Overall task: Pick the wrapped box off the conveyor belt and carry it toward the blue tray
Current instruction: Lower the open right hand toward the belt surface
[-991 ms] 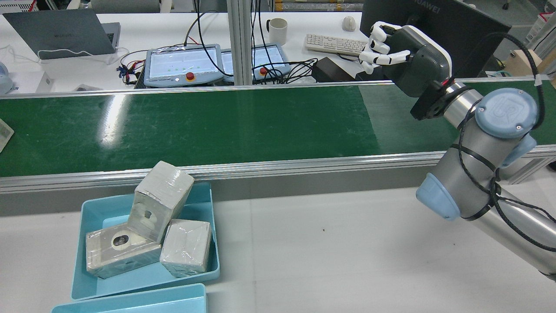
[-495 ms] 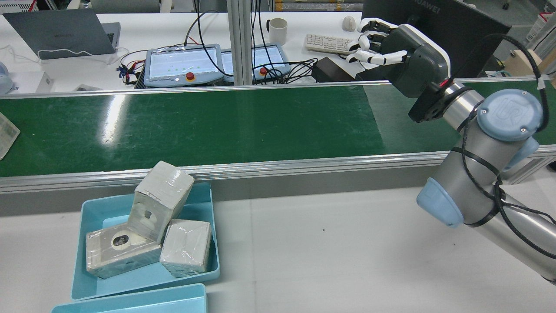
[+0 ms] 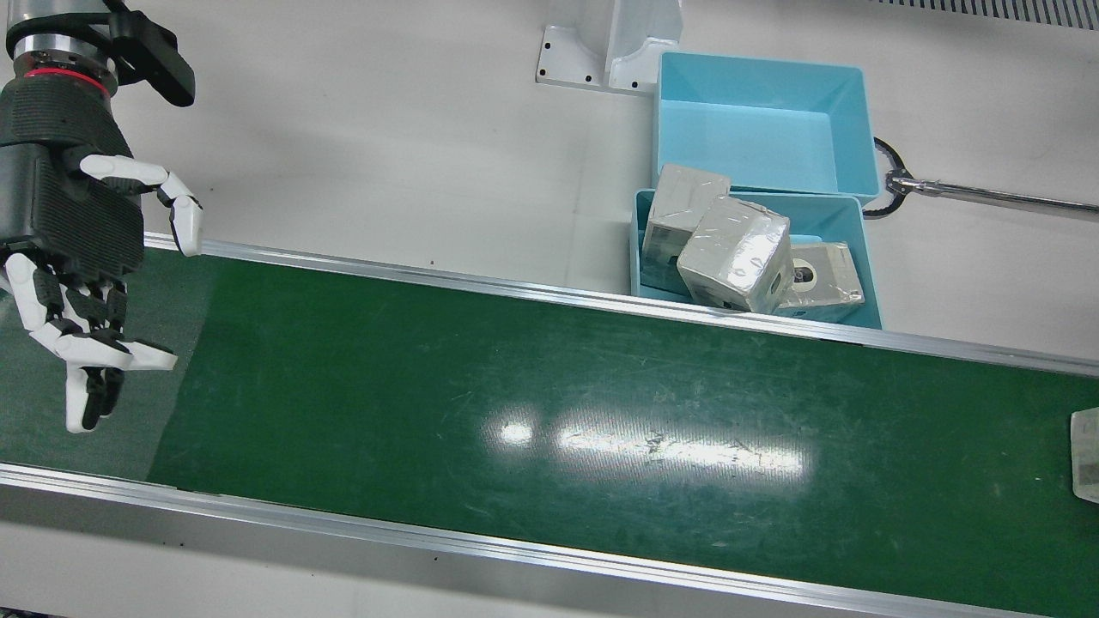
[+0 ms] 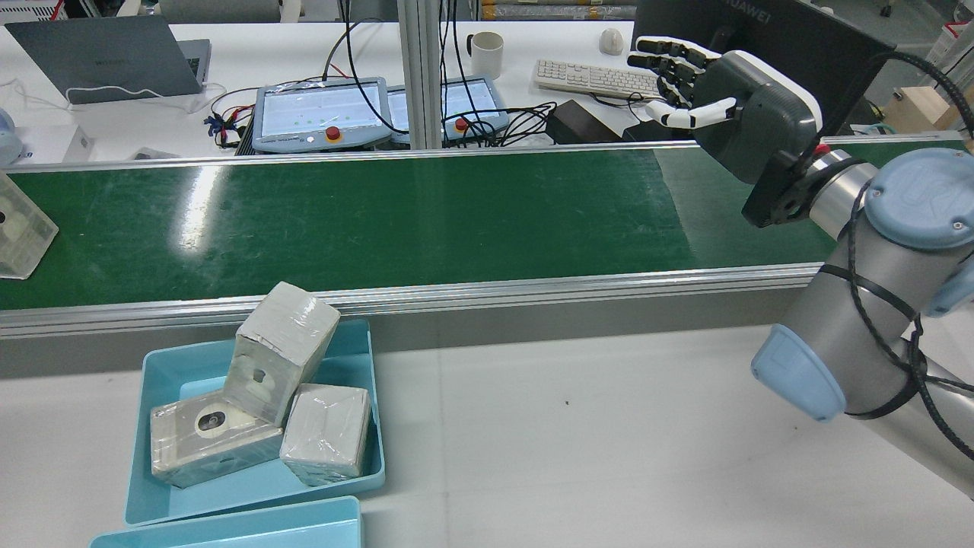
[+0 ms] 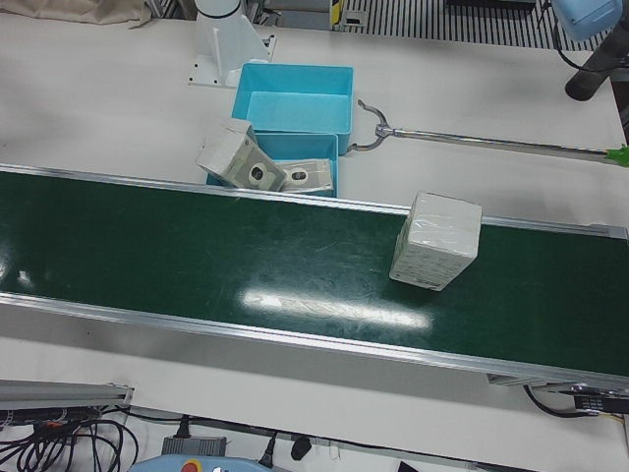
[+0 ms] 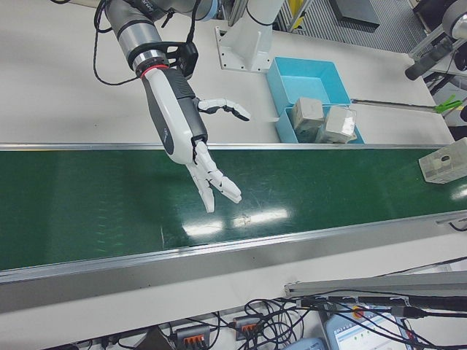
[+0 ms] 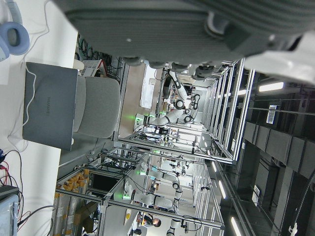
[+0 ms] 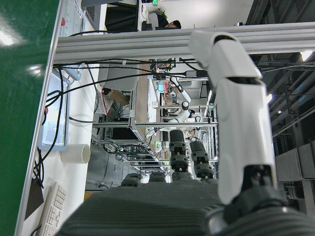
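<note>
Right robot hand about half open, fingers partly curled, holding nothing, raised above the right end of the conveyor belt. Left robot hand seen only as a dark edge in its own camera; impossible to tell whether open or closed.

Wrapped box standing upright on the belt at the opposite end, well apart from the right robot hand, untouched. Pick not yet begun.

Likely ways to fail from here:
- Closing too early or too late if the belt is running, so clipping a corner and tipping the box instead of enclosing it.
- Slipping on the glossy film wrap, especially with a hold on the top edges only.
- Catching the aluminium rail along the belt's near side when lifting out low.
- Knocking the load in the blue tray: three wrapped boxes inside already, one propped at a tilt against the others and reaching above the rim, so little free floor left.

Around: a second blue tray, empty, touching the first. A long metal rod lying on the worktop just beside the trays. Laptop, mug and keyboard beyond the belt, out of the path.
</note>
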You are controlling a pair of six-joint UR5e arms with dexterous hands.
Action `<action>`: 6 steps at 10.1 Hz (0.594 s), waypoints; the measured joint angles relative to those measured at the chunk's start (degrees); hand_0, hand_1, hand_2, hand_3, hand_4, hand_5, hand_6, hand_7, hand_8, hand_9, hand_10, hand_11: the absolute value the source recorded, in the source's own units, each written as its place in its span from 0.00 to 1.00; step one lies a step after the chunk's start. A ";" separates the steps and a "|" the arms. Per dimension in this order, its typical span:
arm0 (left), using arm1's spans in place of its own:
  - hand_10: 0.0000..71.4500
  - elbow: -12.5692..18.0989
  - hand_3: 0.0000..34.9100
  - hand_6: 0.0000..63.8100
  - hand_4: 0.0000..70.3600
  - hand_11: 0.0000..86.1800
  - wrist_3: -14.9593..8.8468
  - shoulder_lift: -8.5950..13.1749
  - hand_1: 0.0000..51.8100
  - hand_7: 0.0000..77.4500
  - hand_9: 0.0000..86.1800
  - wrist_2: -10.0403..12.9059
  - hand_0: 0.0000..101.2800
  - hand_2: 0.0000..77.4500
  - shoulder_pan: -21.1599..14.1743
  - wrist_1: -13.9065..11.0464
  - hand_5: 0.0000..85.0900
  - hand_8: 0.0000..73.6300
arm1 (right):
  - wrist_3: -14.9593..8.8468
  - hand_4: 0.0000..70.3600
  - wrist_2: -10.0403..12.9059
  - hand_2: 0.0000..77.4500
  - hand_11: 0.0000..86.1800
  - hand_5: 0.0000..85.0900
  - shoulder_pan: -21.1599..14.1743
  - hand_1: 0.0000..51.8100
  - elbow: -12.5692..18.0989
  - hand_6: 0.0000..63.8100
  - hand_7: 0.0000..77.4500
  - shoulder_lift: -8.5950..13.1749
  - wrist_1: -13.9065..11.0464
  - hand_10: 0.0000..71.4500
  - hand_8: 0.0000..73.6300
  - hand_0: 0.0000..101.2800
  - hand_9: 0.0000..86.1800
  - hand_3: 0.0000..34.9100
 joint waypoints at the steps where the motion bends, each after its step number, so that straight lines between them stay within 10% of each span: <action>1: 0.01 0.00 0.00 0.00 0.00 0.00 0.00 0.00 0.00 0.01 0.00 0.00 0.00 0.01 0.00 0.00 0.01 0.01 | -0.54 0.01 -0.02 0.34 0.05 0.17 -0.03 0.38 -0.30 0.00 0.13 -0.83 1.39 0.02 0.00 0.49 0.02 0.04; 6: 0.01 0.00 0.00 0.00 0.00 0.00 0.00 0.00 0.00 0.01 0.00 0.00 0.00 0.01 0.00 0.00 0.01 0.01 | -2.31 0.00 0.02 0.25 0.06 0.10 -0.27 0.34 -2.28 0.00 0.10 -7.99 17.60 0.03 0.00 0.47 0.01 0.04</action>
